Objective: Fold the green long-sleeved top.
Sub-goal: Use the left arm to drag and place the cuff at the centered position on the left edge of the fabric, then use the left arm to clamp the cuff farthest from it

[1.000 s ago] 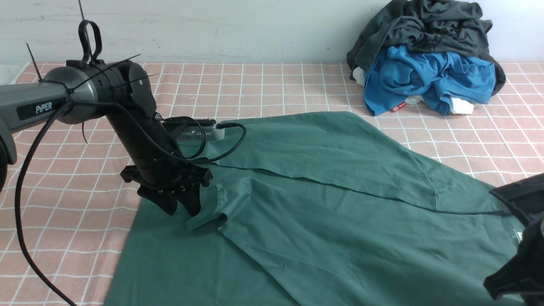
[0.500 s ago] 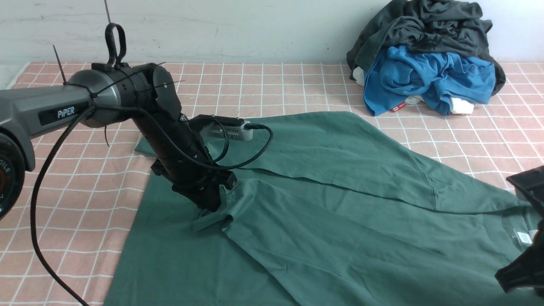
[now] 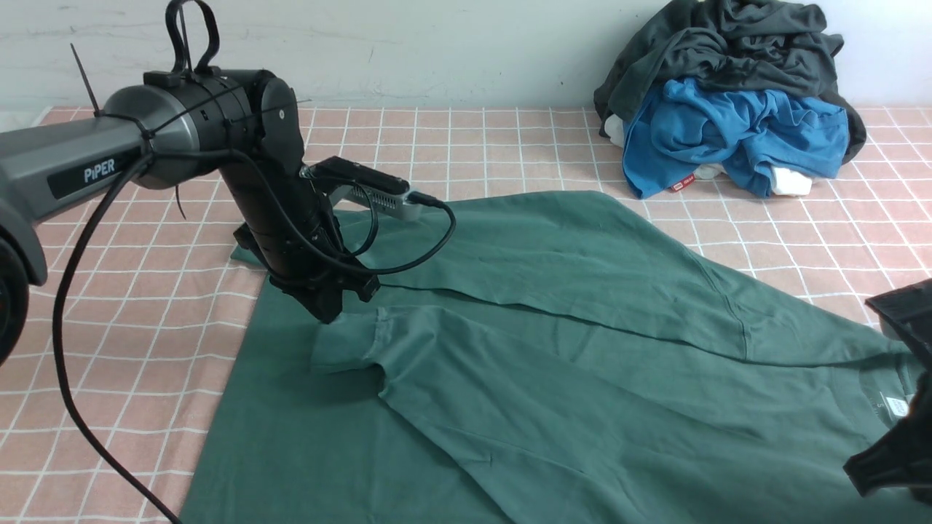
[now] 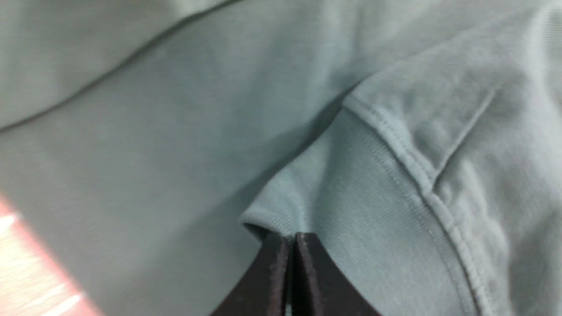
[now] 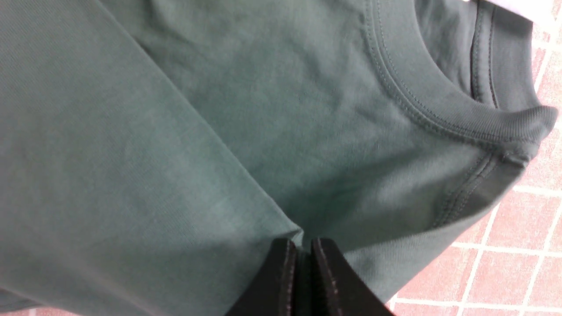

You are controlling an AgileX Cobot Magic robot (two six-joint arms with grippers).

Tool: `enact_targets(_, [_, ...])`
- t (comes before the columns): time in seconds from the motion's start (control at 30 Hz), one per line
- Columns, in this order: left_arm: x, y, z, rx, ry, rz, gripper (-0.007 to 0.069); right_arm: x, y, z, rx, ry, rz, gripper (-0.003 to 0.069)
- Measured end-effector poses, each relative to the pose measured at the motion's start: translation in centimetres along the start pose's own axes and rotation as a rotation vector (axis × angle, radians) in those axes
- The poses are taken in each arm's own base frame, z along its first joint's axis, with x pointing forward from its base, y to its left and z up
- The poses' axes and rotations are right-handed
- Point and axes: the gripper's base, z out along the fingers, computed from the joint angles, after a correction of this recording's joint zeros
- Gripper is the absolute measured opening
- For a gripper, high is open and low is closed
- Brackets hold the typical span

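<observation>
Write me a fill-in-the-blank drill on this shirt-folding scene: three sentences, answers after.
1. The left gripper is shut on the ribbed ____ of the green long-sleeved top.
2. The right gripper pinches the top beside its round ____.
3. The blue garment and charcoal-grey garment are heaped on the robot's ____ side.
Answers: cuff; neck; right.

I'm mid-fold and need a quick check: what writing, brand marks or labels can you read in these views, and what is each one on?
"PiPER": white lettering on the left arm.
White neck label on the green long-sleeved top: the print is too small to read.
Red tag at the edge of the blue garment: the white print is too small to read.
Both wrist views: no text.
</observation>
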Motion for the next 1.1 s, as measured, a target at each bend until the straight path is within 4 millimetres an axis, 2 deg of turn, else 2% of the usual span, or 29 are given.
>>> enact_targets(0.23, [0.4,1.4,-1.2,-0.179,0.025,-0.012,-0.0003,-0.3,0.1,0.0,-0.006,-0.028,0.0,0.002])
enact_targets(0.43, [0.2,1.6,-1.0,-0.197,0.003,-0.019,0.0,-0.9,0.2,0.0,-0.023,-0.096,-0.001,0.0021])
enact_targets(0.57, [-0.1,1.7,-1.1,-0.204,-0.03,-0.016,0.0036,-1.2,0.3,0.5,-0.019,-0.091,-0.009,0.0037])
enact_targets(0.63, [-0.2,1.7,-1.1,-0.207,-0.04,-0.023,0.0073,-1.4,0.4,0.7,-0.018,-0.088,-0.01,0.0052])
enact_targets(0.73, [-0.2,1.8,-1.1,-0.219,-0.045,-0.038,0.0172,-1.7,0.4,1.1,-0.003,-0.093,0.006,0.0106])
enact_targets(0.77, [-0.2,1.8,-1.1,-0.223,-0.045,-0.039,0.018,-1.7,0.4,1.2,-0.004,-0.093,0.01,0.0111])
enact_targets(0.83, [-0.2,2.1,-1.2,-0.249,-0.045,-0.08,0.0281,-2.0,-0.1,1.2,0.047,-0.116,0.05,0.0187])
enact_targets(0.87, [-0.2,2.1,-1.2,-0.254,-0.044,-0.087,0.0289,-2.0,-0.1,1.2,0.052,-0.118,0.053,0.0192])
enact_targets(0.97, [-0.4,2.7,-2.0,-0.276,-0.051,-0.151,0.04,-2.4,-1.0,0.7,0.14,-0.151,0.113,0.028])
enact_targets(1.1, [-0.6,4.4,-3.4,-0.278,-0.098,-0.218,0.0455,-3.6,-1.7,-0.8,0.18,-0.207,0.161,0.0325])
